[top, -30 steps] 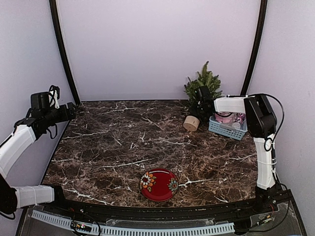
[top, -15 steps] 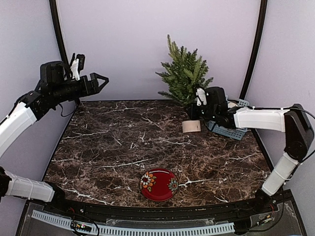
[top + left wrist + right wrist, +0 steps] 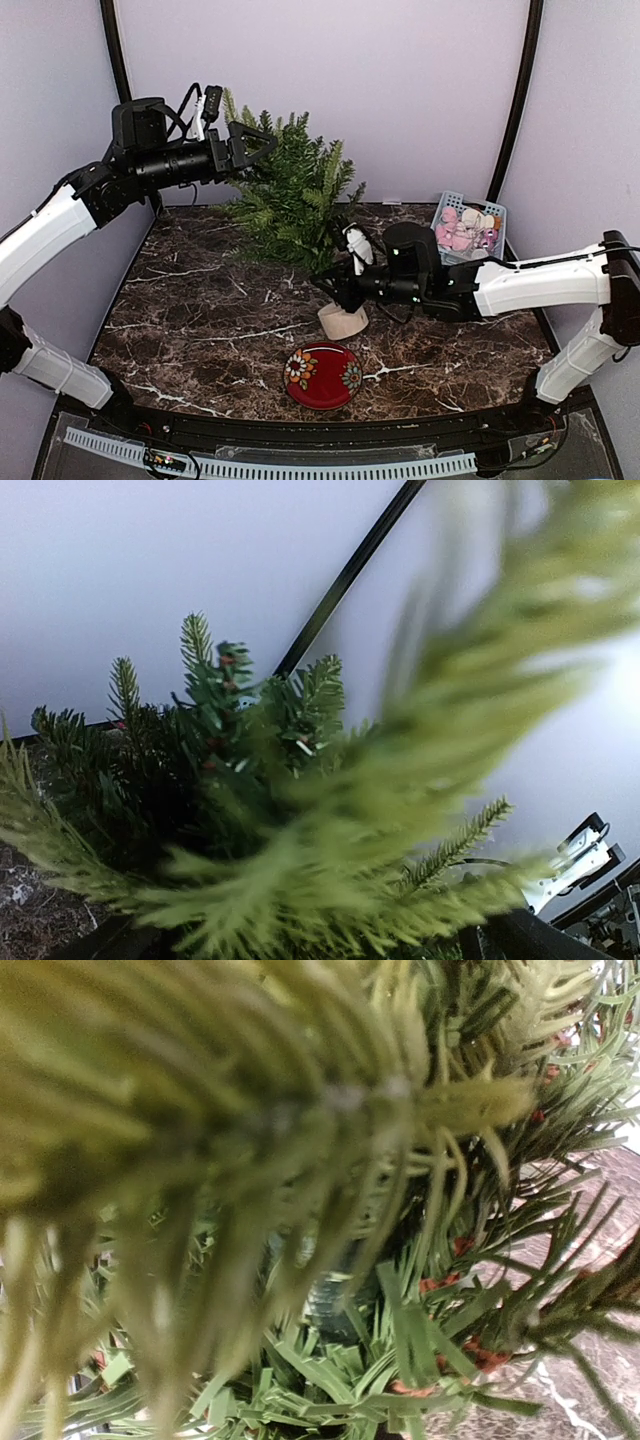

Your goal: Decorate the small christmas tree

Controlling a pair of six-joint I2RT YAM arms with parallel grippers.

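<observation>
Top external view: right claw (image 3: pixel 337 284) grips the small christmas tree (image 3: pixel 290 205) near a red plate (image 3: pixel 322 375). Open left claw (image 3: pixel 260 155) hangs at its top; needles block wrist views.

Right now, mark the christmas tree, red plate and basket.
small christmas tree (image 3: pixel 295 205), top external view, green branches.
red plate (image 3: pixel 322 375), top external view, bare centre.
basket (image 3: pixel 452 197), top external view, far rim.

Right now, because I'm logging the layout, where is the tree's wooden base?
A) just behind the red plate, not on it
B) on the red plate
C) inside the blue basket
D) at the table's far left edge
A: the wooden base of the small christmas tree shows just beyond the far rim of the red plate, while the blue basket stands away at the right rear.
</observation>
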